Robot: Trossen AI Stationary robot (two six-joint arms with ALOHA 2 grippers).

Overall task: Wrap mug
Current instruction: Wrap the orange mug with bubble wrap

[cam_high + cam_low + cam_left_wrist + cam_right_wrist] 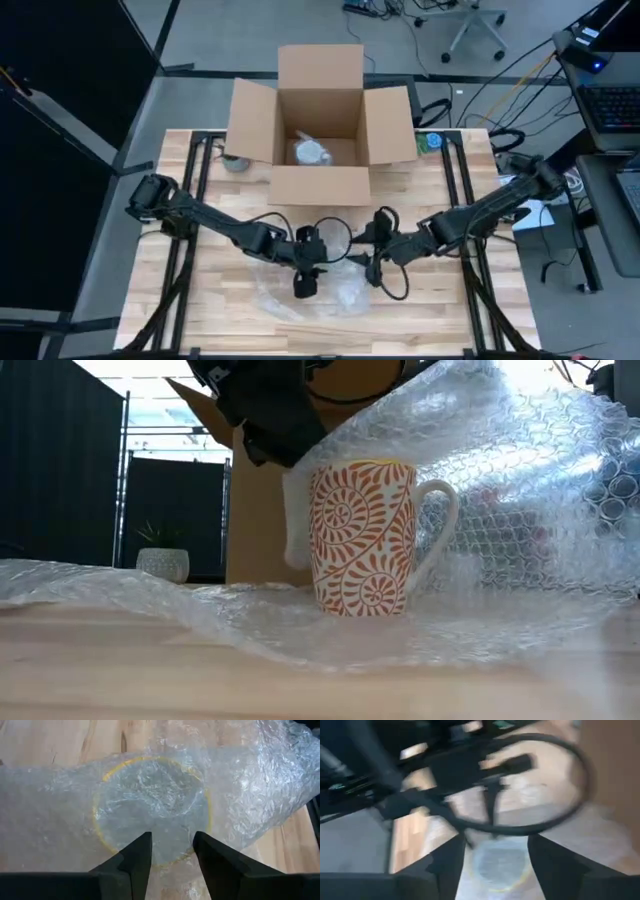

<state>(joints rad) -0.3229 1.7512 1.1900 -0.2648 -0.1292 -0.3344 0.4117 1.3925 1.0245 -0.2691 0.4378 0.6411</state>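
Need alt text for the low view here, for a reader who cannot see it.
A white mug with an orange swirl pattern stands upright on bubble wrap spread over the wooden table, handle toward the picture's right. The wrap rises behind and over the mug. A dark robot arm comes down from above; a cardboard box stands behind.

Grey floor, office chair (pixel 474 24), dark curtains (pixel 50 470), potted plant (pixel 163 555).

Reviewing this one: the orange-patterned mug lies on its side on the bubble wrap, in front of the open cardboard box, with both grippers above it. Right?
Not quite. The mug stands upright on the bubble wrap, handle to one side, as the low view shows. The rest holds: the high view shows the open cardboard box behind it, and the left gripper and right gripper above the wrap.
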